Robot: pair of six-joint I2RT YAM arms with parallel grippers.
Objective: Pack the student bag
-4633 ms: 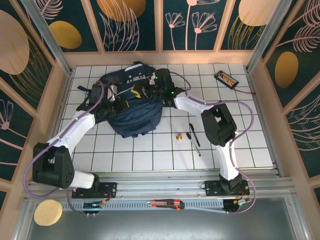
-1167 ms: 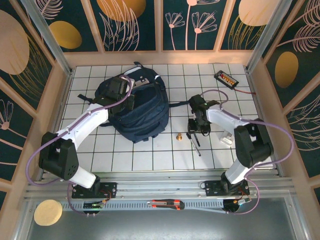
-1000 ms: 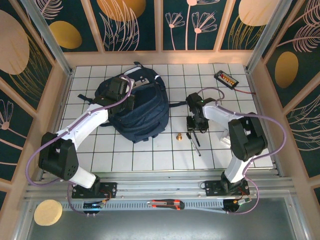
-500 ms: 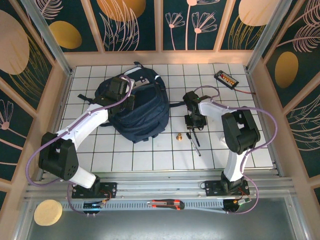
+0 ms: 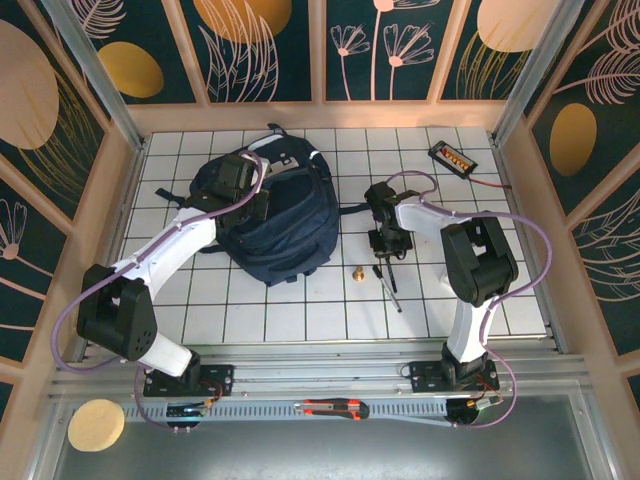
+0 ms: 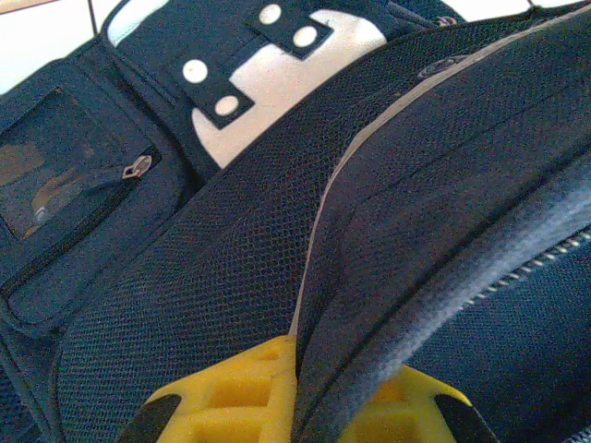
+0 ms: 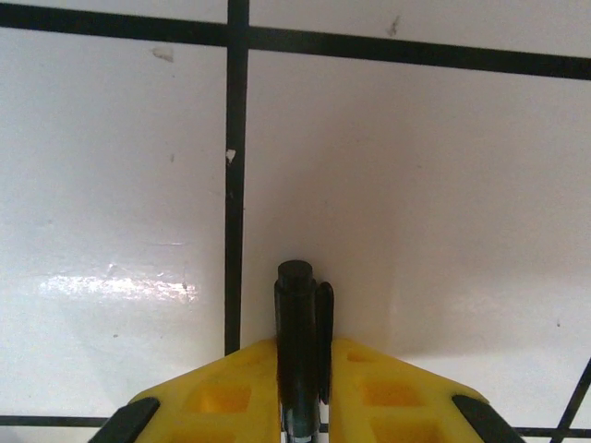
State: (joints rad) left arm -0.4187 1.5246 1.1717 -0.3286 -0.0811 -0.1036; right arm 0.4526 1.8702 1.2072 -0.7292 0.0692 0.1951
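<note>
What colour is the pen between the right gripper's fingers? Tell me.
The pen is black; right wrist view shows it best.

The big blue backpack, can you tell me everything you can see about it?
The student bag is a big dark navy backpack of mesh-looking fabric with thin pale stripes. The left wrist view shows a white patch crossed by a dark strap with white studs, and a zipped pocket with a clear window. Black straps stick out at its sides. It lies on the white tiled table, towards the far left. The left pincer is shut on a fold of its fabric.
</note>
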